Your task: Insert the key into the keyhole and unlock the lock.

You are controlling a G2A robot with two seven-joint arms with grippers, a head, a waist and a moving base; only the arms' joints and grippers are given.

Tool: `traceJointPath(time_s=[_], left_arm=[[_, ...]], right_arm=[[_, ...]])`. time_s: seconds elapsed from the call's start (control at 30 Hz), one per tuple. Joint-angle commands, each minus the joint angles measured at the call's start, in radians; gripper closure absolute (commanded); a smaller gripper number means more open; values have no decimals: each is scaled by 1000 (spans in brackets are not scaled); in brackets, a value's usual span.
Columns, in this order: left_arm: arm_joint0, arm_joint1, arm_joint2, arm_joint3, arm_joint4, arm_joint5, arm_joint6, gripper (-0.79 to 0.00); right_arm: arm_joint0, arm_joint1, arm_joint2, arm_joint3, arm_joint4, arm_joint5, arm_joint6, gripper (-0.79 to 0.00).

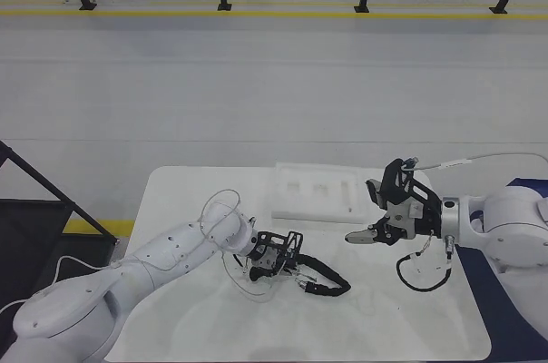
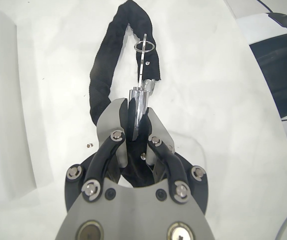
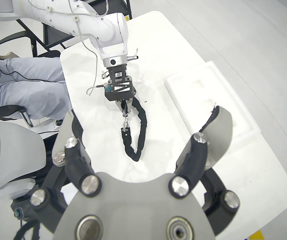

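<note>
We cannot see the keyhole. The end of the lock [image 2: 140, 96] where the key [image 2: 142, 61] meets it is too small to read, and the lock's lower half is hidden between the fingers of the left claw [image 2: 136, 111]. The black chain [image 2: 99, 76] disappears under that claw. In the top view, key and lock are too small to tell apart.

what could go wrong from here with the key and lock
The left claw pinches only the lower end of the shiny lock, so turning the key could twist it loose. The open right claw is apart from the key and might catch the loose key ring instead of the thin blade.
</note>
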Motion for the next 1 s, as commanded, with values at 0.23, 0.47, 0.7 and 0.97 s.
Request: traceJointPath(time_s=[0.23,0.47,0.7,0.97], left_arm=[[-22,-1,-1,-1,-92,0,18,-785],[-108,45,-1,2,-202,0,178,-785],[-239,106,-1,-5,-286,0,257,-785],[-359,150,-1,-47,-448,0,182,-785]], right_arm=[[39,-10,-45,68,3,-81,-9,-785],[134,-31,-104,216,13,-249,-65,-785],[283,-67,-197,405,-35,-370,-104,-785],[435,-116,-318,575,-26,-445,-173,-785]])
